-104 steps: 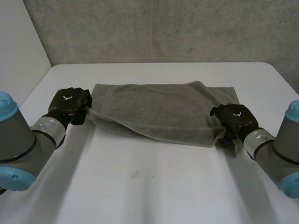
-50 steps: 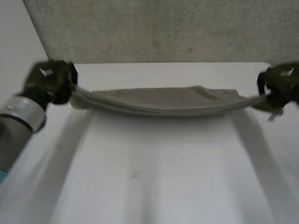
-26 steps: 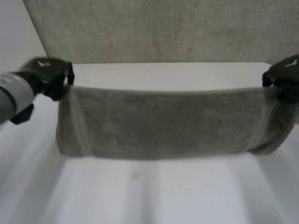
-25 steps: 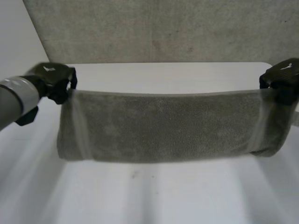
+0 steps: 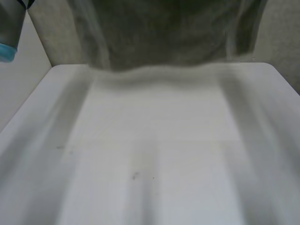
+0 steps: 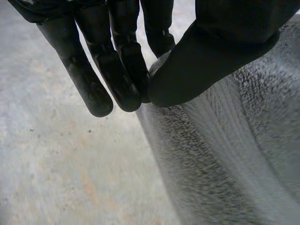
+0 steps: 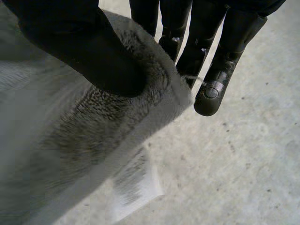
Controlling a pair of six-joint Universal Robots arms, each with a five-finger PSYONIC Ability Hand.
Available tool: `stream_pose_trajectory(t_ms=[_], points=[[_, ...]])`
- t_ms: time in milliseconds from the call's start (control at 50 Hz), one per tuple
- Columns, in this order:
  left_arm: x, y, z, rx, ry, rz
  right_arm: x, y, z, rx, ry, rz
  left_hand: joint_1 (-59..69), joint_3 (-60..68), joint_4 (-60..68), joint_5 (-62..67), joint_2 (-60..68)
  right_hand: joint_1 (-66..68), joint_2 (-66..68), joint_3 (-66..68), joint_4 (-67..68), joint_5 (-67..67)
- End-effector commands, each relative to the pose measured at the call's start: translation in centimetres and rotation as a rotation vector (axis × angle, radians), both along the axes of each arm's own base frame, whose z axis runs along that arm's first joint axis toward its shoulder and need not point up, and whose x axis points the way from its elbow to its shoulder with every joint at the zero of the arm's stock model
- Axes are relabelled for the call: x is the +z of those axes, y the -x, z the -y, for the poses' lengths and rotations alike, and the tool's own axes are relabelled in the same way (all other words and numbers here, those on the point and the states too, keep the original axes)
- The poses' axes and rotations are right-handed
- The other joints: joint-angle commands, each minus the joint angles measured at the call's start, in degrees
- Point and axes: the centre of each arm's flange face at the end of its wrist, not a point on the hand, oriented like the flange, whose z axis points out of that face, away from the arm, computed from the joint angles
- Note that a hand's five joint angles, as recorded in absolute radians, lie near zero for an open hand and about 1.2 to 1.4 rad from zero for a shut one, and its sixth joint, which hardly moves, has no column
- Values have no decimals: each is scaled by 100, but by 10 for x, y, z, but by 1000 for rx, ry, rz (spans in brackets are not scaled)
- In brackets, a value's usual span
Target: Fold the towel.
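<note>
The left hand (image 6: 227, 44) and right hand (image 7: 70, 44) are matte black and thick-fingered; the left arm (image 5: 10, 21) is grey, capped light blue.

A white table (image 5: 154, 140) is occupying the head view from centre to 6 o'clock, its far edge running across at about 12 o'clock and its far right corner (image 5: 271, 64) rounding off toward 2 o'clock. A grey, rough concrete wall (image 5: 277, 37) is standing directly behind that edge. A plain white side wall (image 5: 22, 93) is closing the scene at 9 to 10 o'clock. Soft, diffuse light is falling on the tabletop. A small dark speck (image 5: 135, 176) is sitting on the surface toward 6 o'clock. Both wrist views are facing a mottled grey concrete surface (image 6: 51, 159) (image 7: 253, 154); whether it is wall or floor cannot be determined.
</note>
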Motion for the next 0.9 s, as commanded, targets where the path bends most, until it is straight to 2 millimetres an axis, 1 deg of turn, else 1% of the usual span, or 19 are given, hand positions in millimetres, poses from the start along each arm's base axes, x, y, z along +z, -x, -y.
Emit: stream_pose_trajectory(t_ms=[20, 60, 100, 120, 140, 160, 180, 200, 220, 260, 280, 360, 440, 500, 600, 640, 700, 800, 900], points=[[-50, -5, 10, -38, -182, -37, -58, -3, 0, 24, -307, -51, 1336, 1026, 1024, 1044, 1018, 22, 1044, 1037, 1027, 1063], [-69, -6, 12, -34, -239, -23, -77, -4, 1, 31, -385, -77, 1336, 1026, 1024, 1044, 1018, 22, 1044, 1037, 1027, 1063], [-113, -10, 15, -20, -363, 6, -118, -6, 1, 44, -520, -146, 1336, 1026, 1024, 1044, 1018, 22, 1044, 1037, 1027, 1063], [-114, -10, 15, -20, -364, 6, -118, -6, 1, 44, -521, -146, 1336, 1026, 1024, 1044, 1018, 22, 1044, 1037, 1027, 1063], [-138, -11, 15, -13, -429, 25, -142, -6, 1, 48, -586, -184, 1336, 1026, 1024, 1044, 1018, 22, 1044, 1037, 1027, 1063], [-138, -11, 15, -13, -429, 25, -167, -7, 1, 54, -649, -224, 1336, 1026, 1024, 1044, 1018, 22, 1044, 1037, 1027, 1063], [-163, -13, 14, -7, -492, 45, -168, -7, 1, 54, -649, -224, 1336, 1026, 1024, 1044, 1018, 22, 1044, 1037, 1027, 1063], [-188, -13, 12, 0, -545, 70, -194, -8, 0, 59, -709, -260, 1336, 1026, 1024, 1044, 1018, 22, 1044, 1037, 1027, 1063], [-188, -13, 12, 0, -545, 70, -194, -8, 0, 59, -710, -260, 1336, 1026, 1024, 1044, 1018, 22, 1044, 1037, 1027, 1063], [-236, -14, 11, 20, -619, 134, -245, -8, -1, 66, -815, -324, 1336, 1026, 1024, 1044, 1018, 22, 1044, 1037, 1027, 1063], [-236, -14, 11, 20, -620, 135, -245, -8, -1, 66, -815, -324, 1336, 1026, 1024, 1044, 1018, 22, 1044, 1037, 1027, 1063], [-292, -16, 2, 43, -709, 247, -300, -6, -6, 61, -934, -373, 1336, 1026, 1024, 1044, 1018, 22, 1044, 1037, 1027, 1063], [-309, -19, -6, 56, -742, 317, -309, -2, -10, 56, -974, -374, 1336, 1026, 1024, 1044, 1018, 22, 1044, 1037, 1027, 1063], [-313, -28, -15, 83, -759, 378, -296, 1, -20, 56, -971, -373, 1336, 1026, 1024, 1044, 1018, 22, 1044, 1037, 1027, 1063], [-282, -56, -36, 148, -756, 426, -261, 17, -47, 32, -962, -384, 1336, 1026, 1024, 1044, 1018, 22, 1044, 1037, 1027, 1063], [-273, -67, -63, 162, -802, 458, -245, 43, -71, -12, -1019, -429, 1336, 1026, 1024, 1044, 1018, 22, 1044, 1037, 1027, 1063], [-269, -70, -83, 155, -834, 480, -238, 53, -87, -17, -1061, -474, 1336, 1026, 1024, 1044, 1018, 22, 1044, 1037, 1027, 1063], [-245, -70, -162, 14, -909, 582, -226, 74, -143, 72, -1220, -687, 1336, 1026, 1024, 1044, 1018, 22, 1044, 1037, 1027, 1063], [-230, -79, -171, -6, -874, 596, -215, 75, -145, 88, -1173, -682, 1336, 1026, 1024, 1044, 1018, 22, 1044, 1037, 1027, 1063]])
